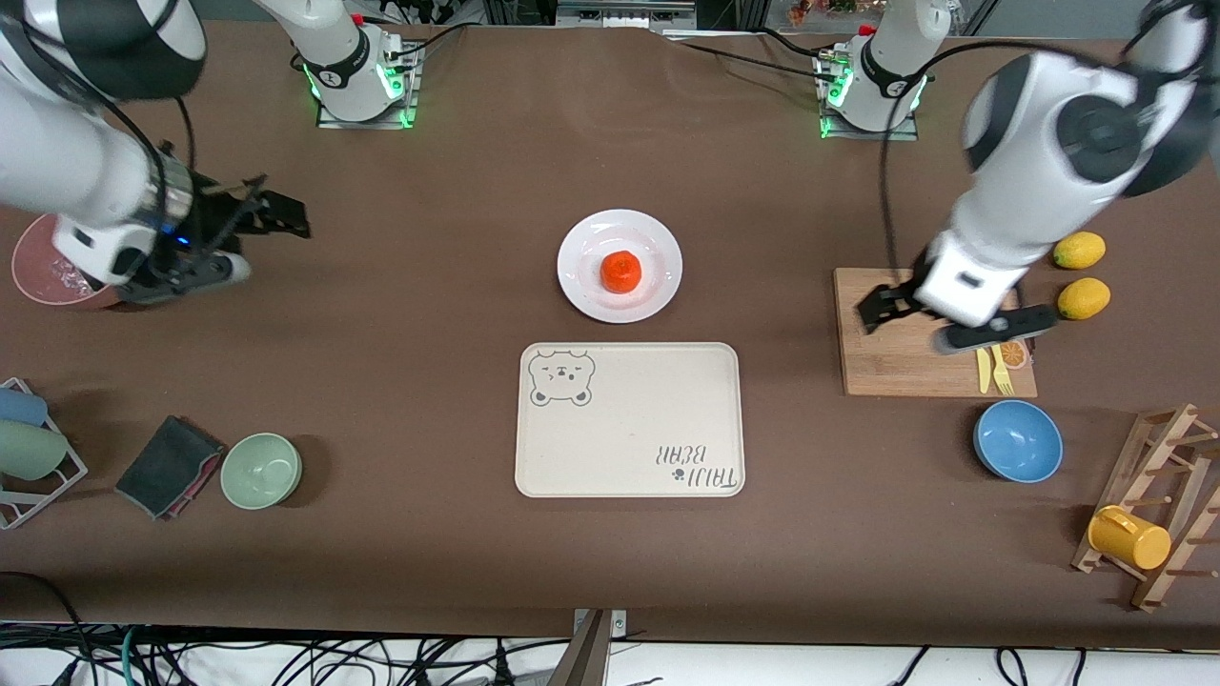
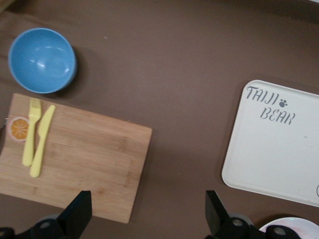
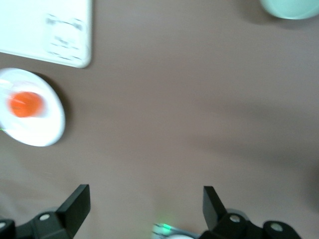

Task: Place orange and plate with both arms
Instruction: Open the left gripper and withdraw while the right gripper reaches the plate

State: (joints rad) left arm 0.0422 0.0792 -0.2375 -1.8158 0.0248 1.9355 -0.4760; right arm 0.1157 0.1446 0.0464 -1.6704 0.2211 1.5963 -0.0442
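Note:
The small orange lies in the well of the round white plate at mid-table, just farther from the front camera than the cream bear tray. My left gripper hangs open over the corner of the wooden cutting board that points toward the plate. In the left wrist view the left gripper holds nothing, and only the plate's edge shows. My right gripper is open over bare table toward the right arm's end. The right wrist view shows the right gripper empty, with the plate and orange off to one side.
A yellow fork and knife lie on the board, with two lemons beside it and a blue bowl nearer the camera. A rack with a yellow mug, a green bowl, a dark cloth and a pink bowl stand about.

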